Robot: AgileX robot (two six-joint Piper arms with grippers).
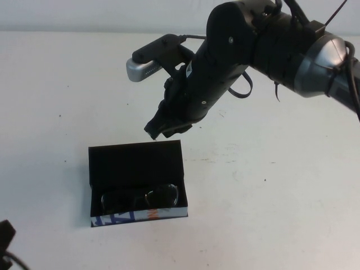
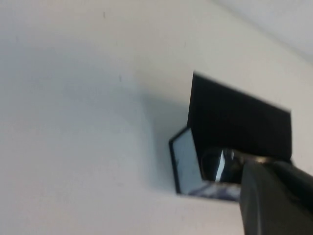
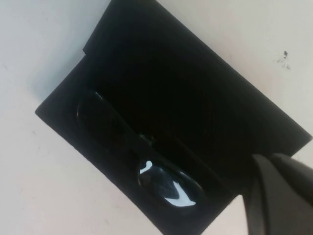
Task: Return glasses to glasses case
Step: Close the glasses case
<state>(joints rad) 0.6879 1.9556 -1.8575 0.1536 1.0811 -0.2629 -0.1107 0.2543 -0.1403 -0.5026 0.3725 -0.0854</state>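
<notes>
The glasses case (image 1: 135, 160) lies open on the white table at lower centre-left, its flap lid laid back and its white printed edge toward me. The black glasses (image 1: 140, 198) lie inside it, along the front wall. My right gripper (image 1: 166, 130) hangs shut and empty just above the lid's far edge. In the right wrist view the glasses (image 3: 146, 161) rest in the case (image 3: 195, 83), and the gripper (image 3: 270, 164) is beside the case's edge. My left gripper (image 1: 4, 236) sits at the near left corner. Its view shows the case (image 2: 234, 122), the glasses (image 2: 217, 164) and the gripper (image 2: 264, 196).
The white table (image 1: 270, 197) spreads on all sides of the case, with only a few small dark specks on it. The right arm (image 1: 270, 45) reaches in from the upper right above the table.
</notes>
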